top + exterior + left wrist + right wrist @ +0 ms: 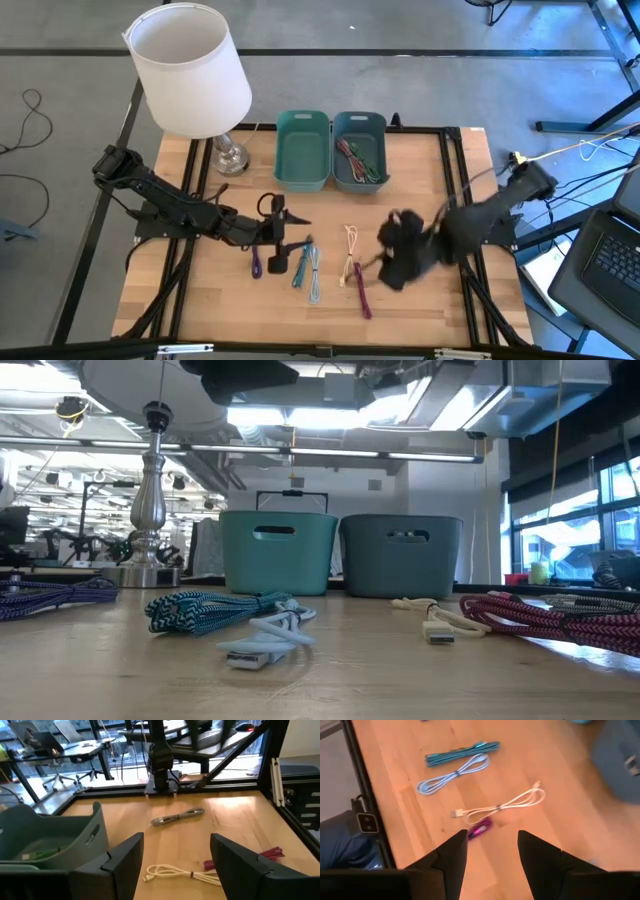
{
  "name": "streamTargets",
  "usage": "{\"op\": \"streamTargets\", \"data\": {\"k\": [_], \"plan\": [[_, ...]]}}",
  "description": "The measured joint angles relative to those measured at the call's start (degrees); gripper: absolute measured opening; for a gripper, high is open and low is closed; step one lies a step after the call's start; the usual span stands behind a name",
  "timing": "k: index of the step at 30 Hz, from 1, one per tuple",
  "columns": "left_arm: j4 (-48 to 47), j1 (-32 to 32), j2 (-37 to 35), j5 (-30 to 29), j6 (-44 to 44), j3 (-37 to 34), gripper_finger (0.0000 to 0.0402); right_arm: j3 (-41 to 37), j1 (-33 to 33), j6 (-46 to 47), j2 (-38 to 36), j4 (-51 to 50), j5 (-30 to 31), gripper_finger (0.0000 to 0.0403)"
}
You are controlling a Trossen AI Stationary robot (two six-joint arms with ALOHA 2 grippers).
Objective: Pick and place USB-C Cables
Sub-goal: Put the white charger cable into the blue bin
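Magenta cable (480, 827) just ahead of my right gripper (492, 850) — fingers apart, empty — I should straddle its middle squarely

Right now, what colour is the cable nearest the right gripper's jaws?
Magenta cable, clearest in the right wrist view.

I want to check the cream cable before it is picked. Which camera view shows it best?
The right wrist view: the cream cable lies whole and unobstructed on the wood beyond the right gripper. The high view shows it small. The low view shows mostly its plug end. The left wrist view shows it partly hidden.
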Motion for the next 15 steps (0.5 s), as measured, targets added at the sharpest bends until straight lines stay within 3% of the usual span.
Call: {"op": "streamTargets", "data": {"k": [3, 6, 10, 15], "plan": [[0.0, -0.7, 0.0, 0.0, 0.0, 0.0, 0.0223, 0.0, 4.1, 6.0, 5.4, 1.8, 4.5, 0.0177], [0.1, -1.2, 0.0, 0.0, -0.1, 0.0, 0.0223, 0.0, 5.1, 9.2, 11.9, 4.5, 4.6, 0.0177], [0.2, -1.4, 0.0, 0.0, -0.4, 0.0, 0.0223, 0.0, 2.6, 12.0, 19.2, 5.8, 3.6, 0.0177], [0.2, -1.6, 0.0, 0.2, -4.3, 0.0, 0.0223, 0.0, -3.1, 14.3, 22.6, 6.2, 3.2, 0.0177]]}}
